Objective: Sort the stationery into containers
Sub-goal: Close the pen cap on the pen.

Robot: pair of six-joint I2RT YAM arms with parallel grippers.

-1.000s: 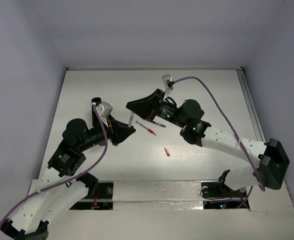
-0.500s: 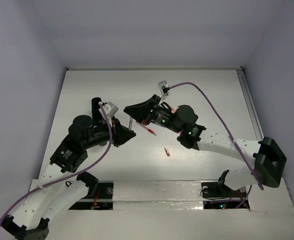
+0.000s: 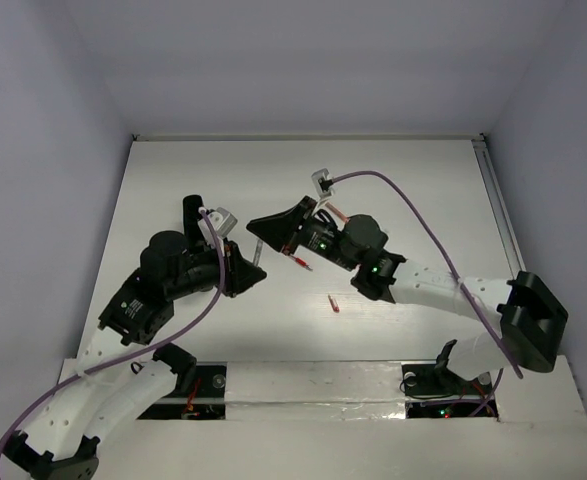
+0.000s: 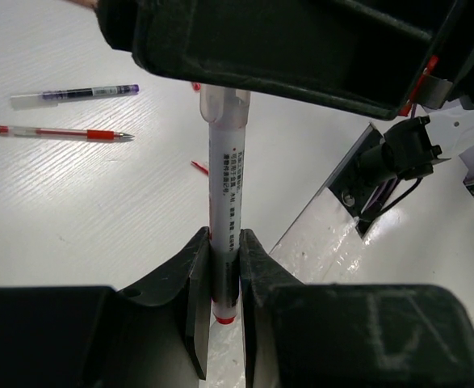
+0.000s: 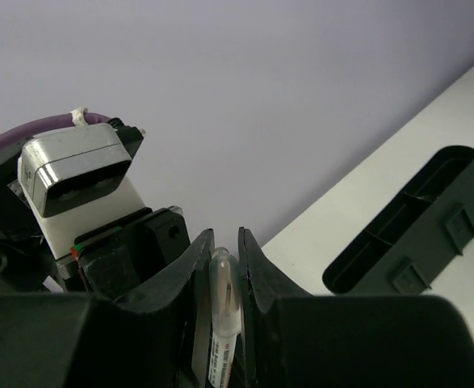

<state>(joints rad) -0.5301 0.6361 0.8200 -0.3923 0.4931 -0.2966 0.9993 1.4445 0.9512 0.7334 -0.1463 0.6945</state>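
Meanwhile the right gripper (image 5: 224,242) had moved down a little over the last second, and its jaws pinched the capped end of the white pen (image 4: 224,178). The left gripper (image 4: 224,240) squeezed the pen's lower end. The black box (image 5: 414,234) lay beyond on the table (image 4: 75,210), with a red pen (image 4: 63,132) and a dark pen (image 4: 75,94) loose nearby.

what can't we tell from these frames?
- Top view: held pen mostly covered by left gripper and right gripper; grip unreadable there.
- Left wrist view: pen's far end hidden behind the right gripper.
- Right wrist view: black box contents hidden by its own walls and shadow; pen's lower part hidden between the jaws.
- Top view: small red piece too small to identify.
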